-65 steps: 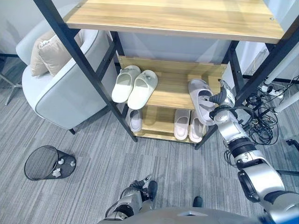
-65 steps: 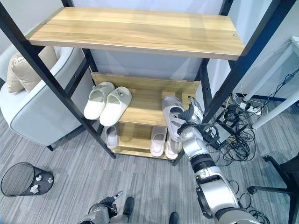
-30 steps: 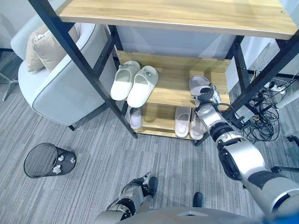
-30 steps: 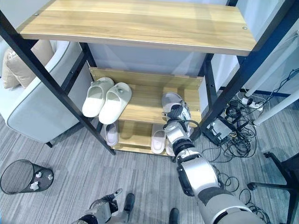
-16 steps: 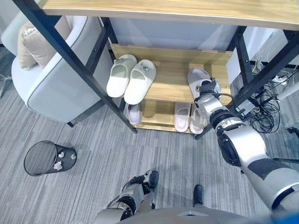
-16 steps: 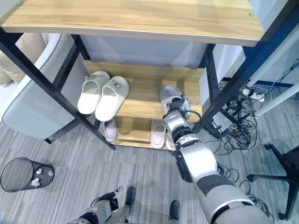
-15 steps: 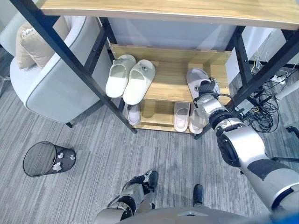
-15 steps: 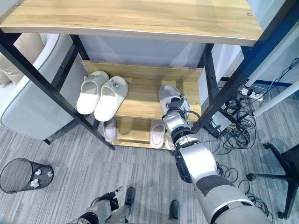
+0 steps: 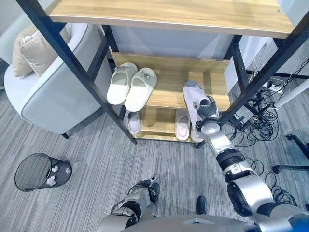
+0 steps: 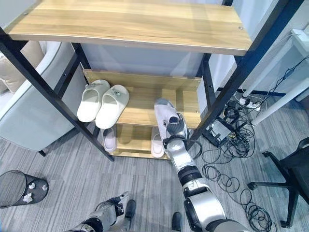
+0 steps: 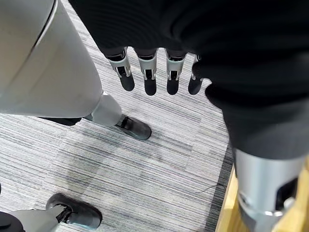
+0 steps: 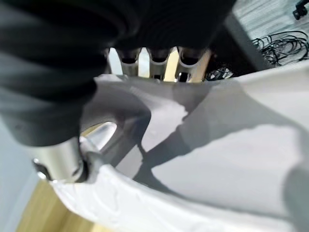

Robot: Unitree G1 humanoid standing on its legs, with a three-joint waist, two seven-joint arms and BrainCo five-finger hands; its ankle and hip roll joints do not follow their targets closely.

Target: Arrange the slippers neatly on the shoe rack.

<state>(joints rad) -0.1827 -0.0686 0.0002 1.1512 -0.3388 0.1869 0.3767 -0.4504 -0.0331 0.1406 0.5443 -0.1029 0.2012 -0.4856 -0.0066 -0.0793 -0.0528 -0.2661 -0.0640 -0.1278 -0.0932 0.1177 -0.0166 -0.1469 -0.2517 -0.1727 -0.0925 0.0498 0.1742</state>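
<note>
Nearest, the left hand (image 11: 154, 72) hangs low over the grey carpet (image 9: 87, 159), its fingers straight and holding nothing. Farther out, the right hand (image 9: 206, 112) is clamped on a pale lilac-grey foam slipper (image 9: 194, 99), whose front lies on the right end of the wooden middle shelf (image 9: 169, 92) with its heel at the front edge. This looks like the grasping step: next, lift it. Beyond, a cream slipper pair (image 9: 131, 86) sits on the same shelf

grey striped carpet (image 9: 87, 159), a pale armchair (image 9: 53, 92) with cushions (image 9: 30, 46), a mesh wastebasket (image 9: 35, 171), tangled cables (image 9: 260, 121).
</note>
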